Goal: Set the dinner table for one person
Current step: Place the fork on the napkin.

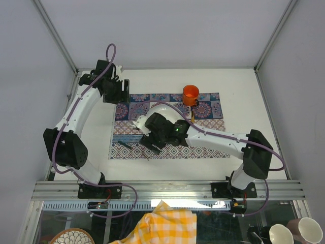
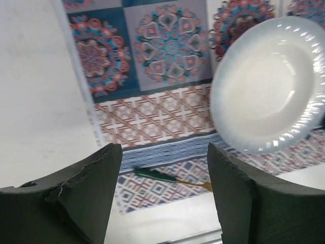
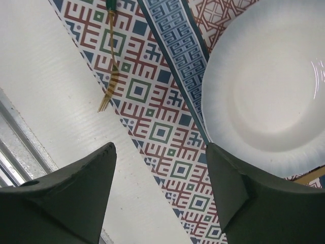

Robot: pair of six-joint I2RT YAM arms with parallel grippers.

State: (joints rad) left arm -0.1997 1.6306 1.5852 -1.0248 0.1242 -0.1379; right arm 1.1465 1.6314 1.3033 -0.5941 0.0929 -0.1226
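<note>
The white dinner table (image 1: 244,101) carries a blue-and-purple patterned cloth (image 1: 203,109). A white plate (image 1: 161,109) lies on the cloth, partly hidden by my right arm. An orange cup (image 1: 191,94) stands at the cloth's far edge. A fork with a green handle and gold tines (image 1: 133,147) lies on the cloth's near left part. My left gripper (image 1: 120,93) is open and empty above the cloth's far left corner. My right gripper (image 1: 152,144) is open and empty above the cloth's near edge, between the fork (image 3: 108,84) and the plate (image 3: 269,86).
A thin gold utensil (image 1: 193,116) lies right of the plate. An aluminium rail (image 1: 167,189) runs along the near edge. Below it are a yellow checked cloth (image 1: 165,226), two cups (image 1: 282,235) and a patterned bowl (image 1: 71,237). The left wrist view shows the plate (image 2: 269,86) and the fork (image 2: 155,175).
</note>
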